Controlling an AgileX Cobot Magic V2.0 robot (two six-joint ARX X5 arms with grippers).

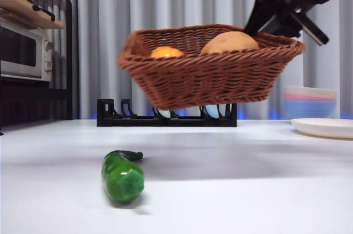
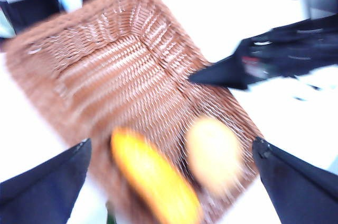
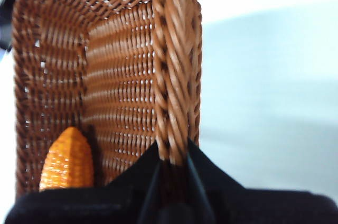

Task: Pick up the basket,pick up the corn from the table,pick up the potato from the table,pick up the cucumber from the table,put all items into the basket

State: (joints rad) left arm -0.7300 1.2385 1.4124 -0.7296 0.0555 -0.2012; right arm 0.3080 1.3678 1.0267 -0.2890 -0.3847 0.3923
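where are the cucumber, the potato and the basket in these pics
cucumber (image 1: 122, 176): front view, on its glossy green body, lying on the table.
potato (image 1: 229, 42): front view, on its rounded top showing above the rim.
basket (image 1: 209, 82): front view, on its woven front wall, held off the table.

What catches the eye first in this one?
The basket hangs in the air above the table, the right gripper clamped on its rim. The corn and potato lie inside it. The cucumber lies alone on the table, near the camera.
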